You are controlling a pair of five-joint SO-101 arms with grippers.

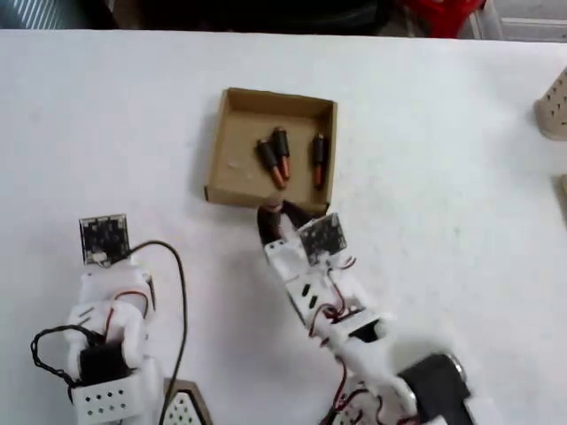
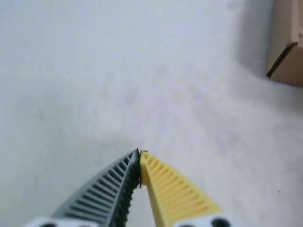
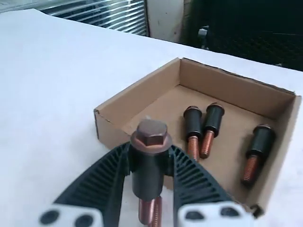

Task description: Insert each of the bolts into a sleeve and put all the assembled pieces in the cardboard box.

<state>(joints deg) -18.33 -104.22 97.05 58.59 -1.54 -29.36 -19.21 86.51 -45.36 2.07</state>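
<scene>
The cardboard box (image 1: pixel 232 104) sits mid-table with three assembled bolt-and-sleeve pieces (image 1: pixel 273 158) lying inside, also seen as copper bolts in black sleeves (image 3: pixel 204 124) in the right wrist view. My right gripper (image 3: pixel 150 163) is shut on another assembled piece (image 3: pixel 150 161), a copper hex-head bolt in a black sleeve, held upright just outside the near wall of the box (image 3: pixel 113 118). From above, that gripper (image 1: pixel 276 220) is at the box's front edge. My left gripper (image 2: pixel 139 163) is shut with nothing in it, over bare table to the left of the box (image 2: pixel 286 47).
A perforated beige object (image 1: pixel 554 106) stands at the right table edge. Another perforated piece (image 1: pixel 182 407) lies at the front by the left arm's base, beside its black cable (image 1: pixel 182 292). The table top around the box is white and bare but for a copper bolt just in front of the box.
</scene>
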